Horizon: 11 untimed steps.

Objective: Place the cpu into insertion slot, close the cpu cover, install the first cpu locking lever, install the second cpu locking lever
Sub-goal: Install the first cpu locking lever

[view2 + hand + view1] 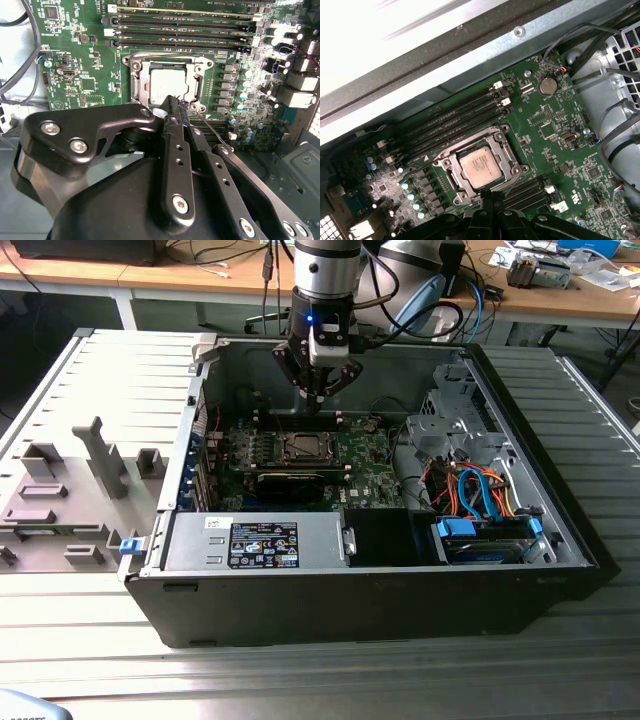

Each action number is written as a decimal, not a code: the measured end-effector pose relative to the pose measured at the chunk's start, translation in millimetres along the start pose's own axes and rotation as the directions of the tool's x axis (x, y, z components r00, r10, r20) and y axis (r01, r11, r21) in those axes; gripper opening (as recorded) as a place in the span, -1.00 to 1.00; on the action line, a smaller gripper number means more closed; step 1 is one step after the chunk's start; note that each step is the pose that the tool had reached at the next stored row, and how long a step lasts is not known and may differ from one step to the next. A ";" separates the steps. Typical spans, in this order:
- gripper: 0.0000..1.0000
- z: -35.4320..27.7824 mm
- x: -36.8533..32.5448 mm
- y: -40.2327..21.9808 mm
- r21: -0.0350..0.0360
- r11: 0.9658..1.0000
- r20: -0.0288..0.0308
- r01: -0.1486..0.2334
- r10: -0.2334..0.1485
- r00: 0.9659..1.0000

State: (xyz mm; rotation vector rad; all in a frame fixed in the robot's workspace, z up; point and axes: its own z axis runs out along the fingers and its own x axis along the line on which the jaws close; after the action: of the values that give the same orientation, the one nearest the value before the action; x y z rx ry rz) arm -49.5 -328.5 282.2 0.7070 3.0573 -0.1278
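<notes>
The black multi-link gripper (pixel 181 107) hangs just above the socket edge, its fingers drawn together at the tips with nothing visibly between them; the tips sit at a thin wire locking lever (pixel 212 127) beside the socket. The small square silvery-grey cpu (pixel 479 169) already lies in the metal-rimmed insertion slot (pixel 451 160) on the green circuit board (pixel 555 135); the thin silvery windowed cpu cover (pixel 492 141) appears lowered around it. Judgement: steps 1 and 2 look done; lever work is in hand, though whether either lever is latched cannot be told.
</notes>
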 end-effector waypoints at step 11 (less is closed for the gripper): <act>-0.79 0.1 0.0 0.0 0.000 1.000 0.002 0.029 -0.029 1.000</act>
State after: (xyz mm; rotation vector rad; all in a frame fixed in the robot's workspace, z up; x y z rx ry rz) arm -49.5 -328.5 282.1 0.6618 3.0662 -0.1278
